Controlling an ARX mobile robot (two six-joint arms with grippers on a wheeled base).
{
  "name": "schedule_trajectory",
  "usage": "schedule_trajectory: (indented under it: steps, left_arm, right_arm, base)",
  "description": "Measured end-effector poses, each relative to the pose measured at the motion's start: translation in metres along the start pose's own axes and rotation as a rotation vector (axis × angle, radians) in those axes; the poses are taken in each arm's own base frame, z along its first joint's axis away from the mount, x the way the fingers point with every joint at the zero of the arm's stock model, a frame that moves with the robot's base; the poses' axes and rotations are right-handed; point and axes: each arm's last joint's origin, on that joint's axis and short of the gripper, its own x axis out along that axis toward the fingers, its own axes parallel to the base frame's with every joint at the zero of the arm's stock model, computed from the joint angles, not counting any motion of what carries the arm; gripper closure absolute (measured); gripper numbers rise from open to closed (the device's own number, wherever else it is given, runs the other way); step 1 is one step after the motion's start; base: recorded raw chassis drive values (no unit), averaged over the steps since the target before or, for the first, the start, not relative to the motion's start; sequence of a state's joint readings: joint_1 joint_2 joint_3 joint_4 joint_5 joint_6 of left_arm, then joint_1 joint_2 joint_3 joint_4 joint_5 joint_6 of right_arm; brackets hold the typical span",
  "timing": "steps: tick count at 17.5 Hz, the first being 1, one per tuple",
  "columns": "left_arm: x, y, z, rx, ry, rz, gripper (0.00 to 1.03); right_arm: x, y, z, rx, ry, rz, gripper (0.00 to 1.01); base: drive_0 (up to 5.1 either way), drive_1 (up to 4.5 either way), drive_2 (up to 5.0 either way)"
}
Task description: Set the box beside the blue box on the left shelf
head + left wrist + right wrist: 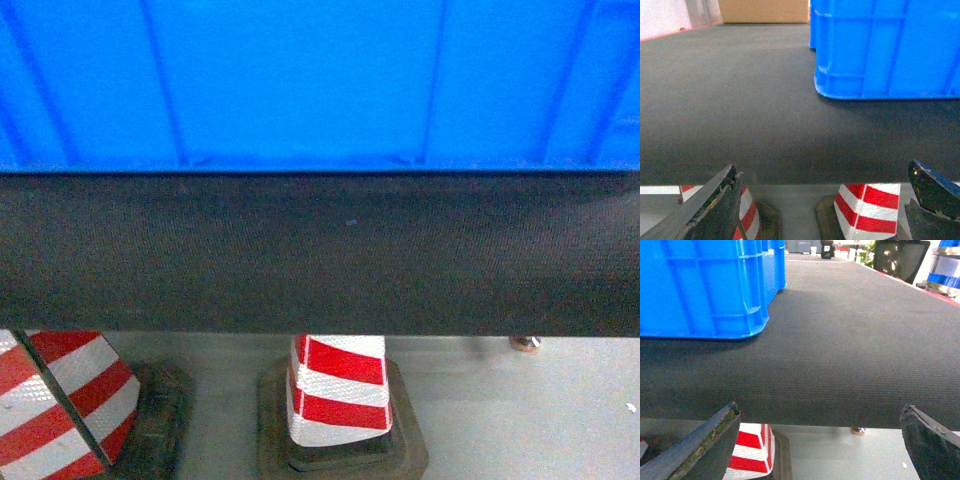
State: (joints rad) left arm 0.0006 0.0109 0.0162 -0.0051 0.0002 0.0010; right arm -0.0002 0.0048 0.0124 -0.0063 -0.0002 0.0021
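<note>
The box (320, 80) is a large bright-blue ribbed crate standing on a dark textured tabletop (320, 250); its near wall fills the top of the head view. In the left wrist view the box (885, 50) is ahead and to the right. My left gripper (822, 172) is open and empty at the table's near edge, well short of the crate. In the right wrist view the box (705, 285) is ahead on the left. My right gripper (820, 412) is open, empty and apart from it. The left shelf and its blue box are out of view. Neither gripper shows in the head view.
Red-and-white striped cones (340, 390) (60, 400) stand on the grey floor below the table edge. A cardboard box (765, 11) sits at the table's far end. Small blue bins (947, 277) on shelving show far right. A small bolt head (857, 430) lies on the floor.
</note>
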Motion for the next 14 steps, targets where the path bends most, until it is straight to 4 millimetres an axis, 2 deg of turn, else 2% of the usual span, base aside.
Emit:
schedule_trajectory:
  steps: [14]
  left_arm:
    - [0.0000,0.0000,0.0004,0.000,-0.005,0.000,0.05]
  right_arm:
    - [0.0000,0.0000,0.0005,0.001,-0.005,0.000,0.03]
  base:
    - [0.0,0.00,0.0]
